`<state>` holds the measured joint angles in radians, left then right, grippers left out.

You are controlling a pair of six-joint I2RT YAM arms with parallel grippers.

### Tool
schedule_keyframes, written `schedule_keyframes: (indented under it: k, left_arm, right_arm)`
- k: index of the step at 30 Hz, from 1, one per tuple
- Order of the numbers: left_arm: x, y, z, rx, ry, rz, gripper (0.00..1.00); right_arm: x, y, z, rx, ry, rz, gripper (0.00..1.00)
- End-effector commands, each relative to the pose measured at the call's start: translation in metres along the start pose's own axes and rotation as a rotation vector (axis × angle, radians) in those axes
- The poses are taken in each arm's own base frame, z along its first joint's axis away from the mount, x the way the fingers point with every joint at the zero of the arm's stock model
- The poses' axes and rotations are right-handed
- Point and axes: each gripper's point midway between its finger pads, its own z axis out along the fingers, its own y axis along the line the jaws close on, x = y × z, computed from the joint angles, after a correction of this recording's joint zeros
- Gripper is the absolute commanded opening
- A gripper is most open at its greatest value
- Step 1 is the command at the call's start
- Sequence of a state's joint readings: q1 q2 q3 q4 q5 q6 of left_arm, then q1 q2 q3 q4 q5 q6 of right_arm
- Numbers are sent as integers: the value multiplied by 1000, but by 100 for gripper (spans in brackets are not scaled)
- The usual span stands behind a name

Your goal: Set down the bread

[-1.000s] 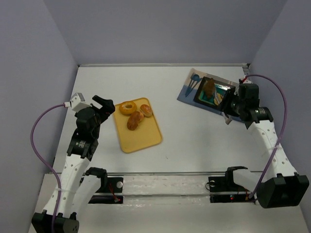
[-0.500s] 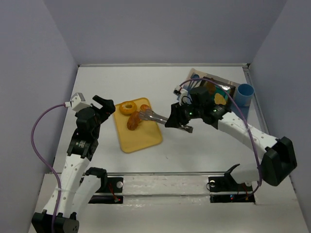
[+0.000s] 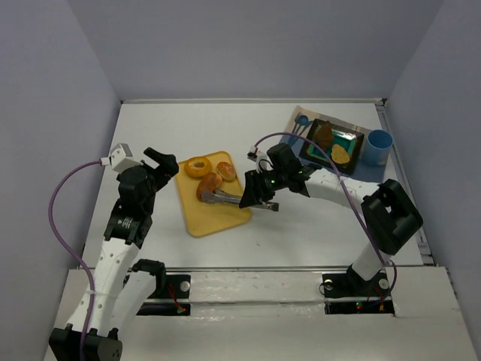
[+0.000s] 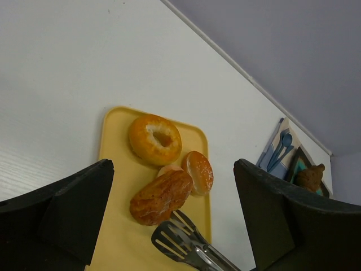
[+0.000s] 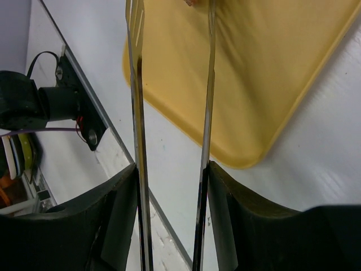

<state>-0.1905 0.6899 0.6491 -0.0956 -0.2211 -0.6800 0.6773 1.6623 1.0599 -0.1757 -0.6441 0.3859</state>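
A yellow tray holds a bagel, a round bun and a long brown roll. My right gripper is shut on metal tongs. The tong tips are spread and empty, low over the tray beside the near end of the roll. In the right wrist view my gripper holds the two tong arms apart over the tray. My left gripper is open and empty at the tray's left edge. Its view shows the bagel, bun, roll and tongs.
At the back right a blue placemat carries a dark plate with a brown bread piece and a yellow piece, and blue cutlery. A blue cup stands right of the plate.
My right arm swung left from the plate to the tray, carrying the tongs down beside the roll. The blue cup came into view. The left arm has not moved.
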Motion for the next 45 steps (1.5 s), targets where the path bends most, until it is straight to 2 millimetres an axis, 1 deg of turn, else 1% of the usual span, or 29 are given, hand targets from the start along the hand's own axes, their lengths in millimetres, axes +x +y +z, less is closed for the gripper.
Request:
schedule_keyframes:
  k: [1,5,8,9,10,12,13,15,16,17,19,21,22,24,25,28,29,30,31,33,34,36,38,39,40,41,42,44,45]
  left_arm:
    - [-2,-5,1,15,-10,-4,99]
    - [-1,-4,1,16,-9,-4,99]
    - [-3,-5,0,20,-16,-6,99]
    - [-3,-5,0,20,-16,-6,99]
    - [-3,-5,0,20,-16,-6,99]
    - [-3,-5,0,20,-16,-6,99]
    - [-3,-6,-1,23,-16,-7,99]
    - [-3,-5,0,22,-15,-6,99]
    - [-3,-6,0,25,-14,-7,99]
    - [-3,-6,-1,26,-15,-7,99]
    - [-3,-7,-1,27,-14,-7,99]
    - [-4,-7,-1,26,-15,-7,99]
    - [-4,-7,-1,27,-16,-7,99]
    - [-2,-6,0,23,-12,-6,99]
    - [-3,-6,0,24,-13,-6,99]
    - [-3,-6,1,23,-12,-4,99]
    - [-2,-5,1,20,-11,-3,99]
    - [-3,-5,1,17,-13,-3,99]
    - [-3,-6,1,19,-15,-4,99]
    - [-3,-5,1,17,-15,-4,99]
    - [-3,-4,1,15,-15,-2,99]
    - [-4,-5,1,14,-18,-2,99]
    - [-3,-4,2,11,-17,0,99]
    - [-4,-4,2,11,-17,0,99]
    - [-3,-4,2,11,-15,2,99]
    - [-3,-5,2,12,-14,2,99]
    - [-3,-5,2,13,-15,2,99]
    - [-5,-5,1,12,-20,1,99]
    - [-5,-5,2,9,-22,1,99]
  right_arm:
    - [-25,14,15,-73,-52,-44,54]
    - [-35,7,22,-42,-81,-12,51]
    - [-42,3,23,-13,-110,8,45]
    - [-44,4,22,-14,-118,7,41]
    - [-44,6,20,-17,-124,5,32]
    - [-42,7,19,-19,-124,11,26]
    - [-43,9,17,-23,-127,9,21]
    - [-43,15,10,-33,-137,-1,17]
    - [-42,19,7,-45,-138,-8,12]
    - [-42,22,3,-49,-143,-15,10]
    - [-45,32,-12,-48,-183,-46,8]
    - [-50,33,-25,-2,-218,-74,8]
    - [-57,30,-40,77,-267,-79,8]
    - [-67,27,-58,160,-325,-110,7]
    - [-74,27,-74,218,-366,-117,7]
    - [-91,4,-108,345,-464,-69,7]
    - [-92,-1,-121,366,-495,-46,7]
    - [-92,-21,-142,411,-534,22,7]
    - [-96,-31,-151,430,-558,56,7]
    - [-90,-51,-175,483,-612,120,7]
    - [-92,-69,-197,531,-658,161,7]
    - [-84,-85,-216,580,-690,199,7]
    - [-81,-98,-230,611,-708,225,7]
    - [-77,-112,-240,643,-709,264,7]
    - [-74,-117,-241,640,-697,274,7]
    - [-71,-127,-248,659,-696,301,7]
    - [-69,-134,-248,661,-686,314,7]
    - [-63,-147,-235,629,-619,333,7]
    - [-64,-149,-238,635,-626,338,7]
